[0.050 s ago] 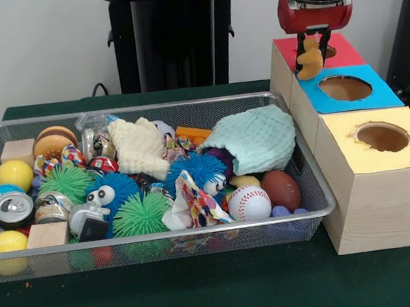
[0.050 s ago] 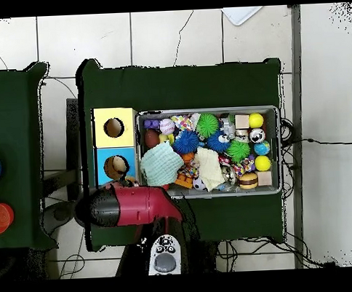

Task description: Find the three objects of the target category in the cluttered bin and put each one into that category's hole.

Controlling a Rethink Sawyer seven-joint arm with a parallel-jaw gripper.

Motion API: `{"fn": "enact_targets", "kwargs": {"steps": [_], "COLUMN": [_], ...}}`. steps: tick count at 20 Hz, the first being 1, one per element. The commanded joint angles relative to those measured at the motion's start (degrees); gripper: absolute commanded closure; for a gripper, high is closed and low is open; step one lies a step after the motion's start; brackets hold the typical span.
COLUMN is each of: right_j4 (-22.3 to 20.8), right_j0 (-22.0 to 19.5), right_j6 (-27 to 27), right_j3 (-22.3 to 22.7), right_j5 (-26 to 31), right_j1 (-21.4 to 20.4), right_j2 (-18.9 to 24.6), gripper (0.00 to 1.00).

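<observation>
My gripper [image 1: 311, 48] hangs at the upper right, over the front edge of the red-topped box [image 1: 343, 54]. It is shut on a small tan-brown lumpy toy [image 1: 310, 62], which dangles just above that edge. In the overhead view the red arm [image 2: 134, 205] covers both the gripper and the red box. The wire mesh bin [image 1: 310, 212] left of the boxes is packed with toys: green spiky balls [image 1: 141, 214], a blue spiky ball [image 1: 201, 168], a baseball [image 1: 248, 202], a burger toy [image 1: 52, 143] and a drink can [image 1: 13, 208].
A blue-topped box [image 1: 379, 96] and a yellow-topped box [image 1: 335, 134], each with a round hole, stand in a row in front of the red one. A mint cloth [image 1: 258, 137] and a cream cloth [image 1: 138, 146] lie over the toys. Dark green cloth [image 1: 205, 293] covers the table.
</observation>
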Motion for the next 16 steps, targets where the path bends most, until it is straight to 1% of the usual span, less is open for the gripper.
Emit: {"fn": "enact_targets", "kwargs": {"steps": [1,4,9,11,14,16], "right_j4": [3.9,4.7,5.5,5.8,6.5,6.2], "right_j0": [-1.4,-0.9,-1.7,-2.3,-4.6,-5.0], "right_j6": [9.9,10.1,9.5,9.3,9.7,10.1], "right_j3": [5.7,4.9,5.8,7.5,10.0,10.3], "right_j5": [8.5,9.6,8.0,3.7,-6.3,-8.6], "right_j1": [-0.9,-0.3,0.3,0.7,3.6,5.0], "right_j2": [6.2,6.5,7.3,8.4,12.2,13.1], "gripper": [1.0,1.0,1.0,1.0,1.0,1.0]}}
